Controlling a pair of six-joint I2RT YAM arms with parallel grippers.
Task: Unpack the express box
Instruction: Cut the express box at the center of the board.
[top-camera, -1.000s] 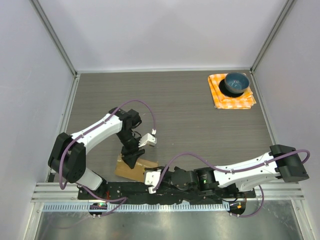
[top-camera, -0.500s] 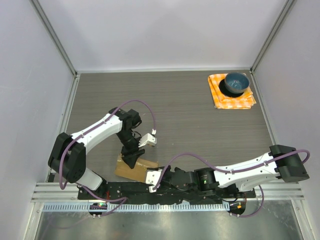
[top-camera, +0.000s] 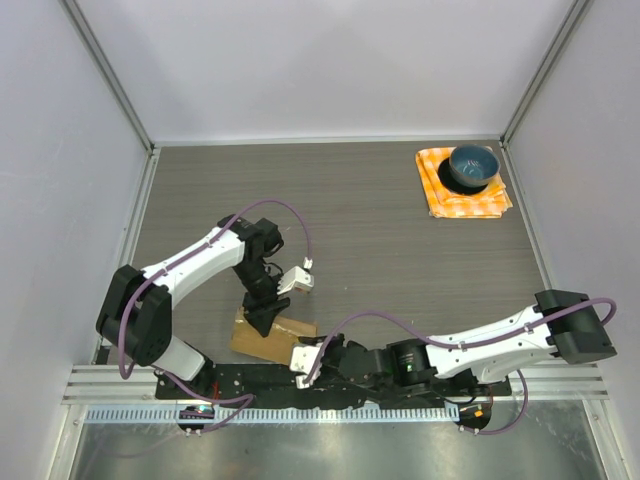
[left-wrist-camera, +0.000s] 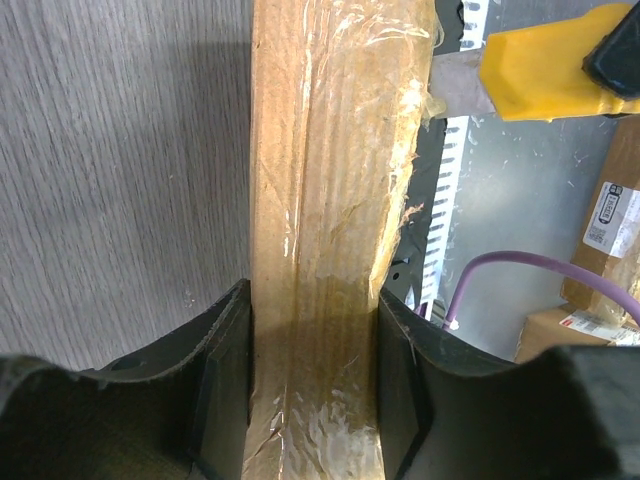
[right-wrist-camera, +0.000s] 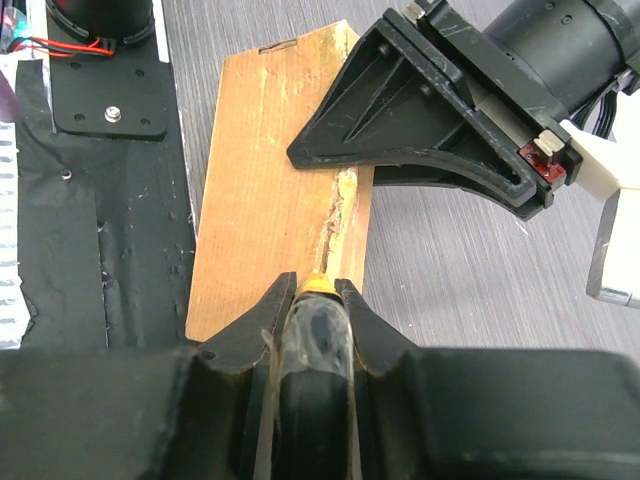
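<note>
While left gripper (left-wrist-camera: 312, 300) clamps the flat brown cardboard express box (top-camera: 272, 338) at the near edge of the grey table (top-camera: 380, 230), right gripper (right-wrist-camera: 315, 292) pinches a yellow-tipped cutter (right-wrist-camera: 318, 335) at the taped seam (right-wrist-camera: 336, 215). Likely next: slit along it, shallow.

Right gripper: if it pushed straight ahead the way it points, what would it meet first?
The express box; the yellow-tipped tool in the right gripper seems to touch its torn seam.

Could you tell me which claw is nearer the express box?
Left. The left claw clamps the express box; the right claw hovers at its edge holding a yellow-tipped tool.
</note>
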